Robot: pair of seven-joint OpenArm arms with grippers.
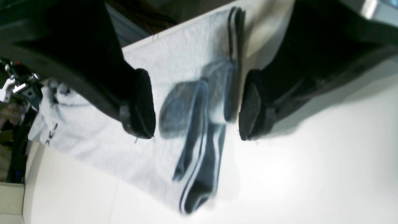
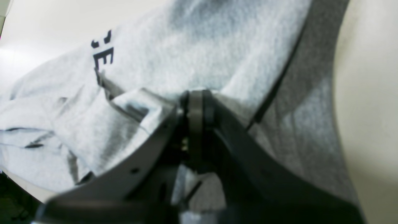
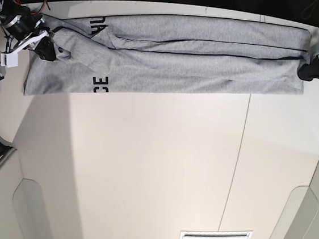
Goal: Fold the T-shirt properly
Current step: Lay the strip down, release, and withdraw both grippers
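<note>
At the left of the base view, the right gripper (image 3: 51, 53) has its fingers pressed together, pinching the T-shirt (image 3: 170, 74) near that end; bunched creases lie beside the fingertips, and black lettering (image 3: 101, 85) shows just beyond them, on the side toward the other gripper; the grey cloth stretches from this gripper across the table (image 3: 143, 169) as a long, narrow strip, with lengthwise folds running between the two hands; at the right, the left gripper (image 1: 197, 133) has its fingers spread wide, one over the cloth and the other just beside its outer edge; the layered end of the strip, its folds curling open, lies between and below those fingers, unpinched.
</note>
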